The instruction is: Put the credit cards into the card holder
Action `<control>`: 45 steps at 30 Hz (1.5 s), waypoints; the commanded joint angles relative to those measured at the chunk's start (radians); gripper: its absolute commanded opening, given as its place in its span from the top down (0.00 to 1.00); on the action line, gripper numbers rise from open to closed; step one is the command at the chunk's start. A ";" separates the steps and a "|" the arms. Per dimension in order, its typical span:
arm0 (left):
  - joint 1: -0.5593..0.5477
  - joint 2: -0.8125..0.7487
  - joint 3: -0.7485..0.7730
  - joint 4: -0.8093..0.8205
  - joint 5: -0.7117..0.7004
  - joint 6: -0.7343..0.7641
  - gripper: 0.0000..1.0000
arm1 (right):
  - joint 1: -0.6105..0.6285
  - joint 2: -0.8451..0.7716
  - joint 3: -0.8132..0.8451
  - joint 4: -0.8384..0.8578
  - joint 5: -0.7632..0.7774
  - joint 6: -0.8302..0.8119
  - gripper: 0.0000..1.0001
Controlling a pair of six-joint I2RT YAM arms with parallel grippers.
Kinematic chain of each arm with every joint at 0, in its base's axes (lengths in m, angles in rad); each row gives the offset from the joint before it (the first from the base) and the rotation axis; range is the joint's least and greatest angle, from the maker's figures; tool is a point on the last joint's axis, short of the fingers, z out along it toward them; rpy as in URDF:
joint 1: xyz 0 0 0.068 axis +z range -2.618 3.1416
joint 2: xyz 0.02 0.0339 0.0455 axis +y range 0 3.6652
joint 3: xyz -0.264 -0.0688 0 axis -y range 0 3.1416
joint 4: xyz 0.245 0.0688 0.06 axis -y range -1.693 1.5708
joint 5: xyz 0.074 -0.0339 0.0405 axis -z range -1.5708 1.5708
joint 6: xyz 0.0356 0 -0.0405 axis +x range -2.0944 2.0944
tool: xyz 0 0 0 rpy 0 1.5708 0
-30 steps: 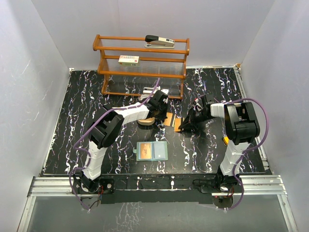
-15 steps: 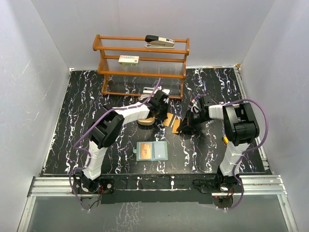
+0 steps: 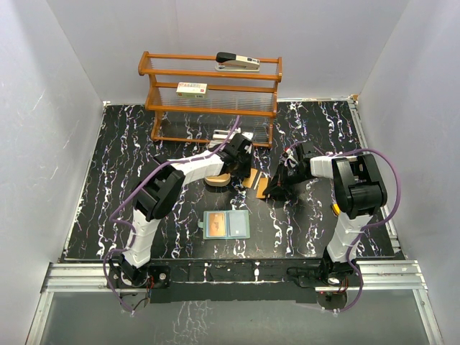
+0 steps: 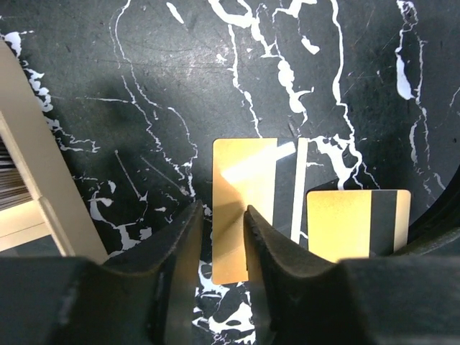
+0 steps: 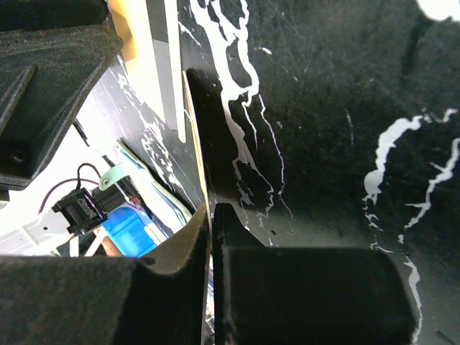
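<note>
The sage-green folding card holder [image 3: 226, 225] lay open on the black marbled table [image 3: 108, 180], the left gripper [image 4: 223, 210], slightly parted and empty, was poised over a dark-striped gold-orange plastic card [image 4: 244, 165], and the right gripper [image 5: 212, 208] pinched a striped gold card [image 4: 345, 223], so neither was pocketed yet.

You've got nothing legible here: the label on the white box [image 3: 191, 89] on the far shelf [image 3: 212, 110] is too small to read.
</note>
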 commanded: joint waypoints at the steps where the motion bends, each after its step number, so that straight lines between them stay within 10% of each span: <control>1: 0.032 0.039 0.002 -0.165 -0.003 -0.010 0.68 | 0.004 0.011 0.027 -0.055 0.099 -0.024 1.00; 19: 0.053 0.076 -0.019 -0.043 0.290 -0.055 0.56 | 0.001 0.100 0.121 -0.105 0.084 -0.074 1.00; 45: 0.053 0.041 -0.047 -0.089 0.301 -0.031 0.55 | 0.002 -0.034 -0.057 0.192 0.018 -0.060 1.00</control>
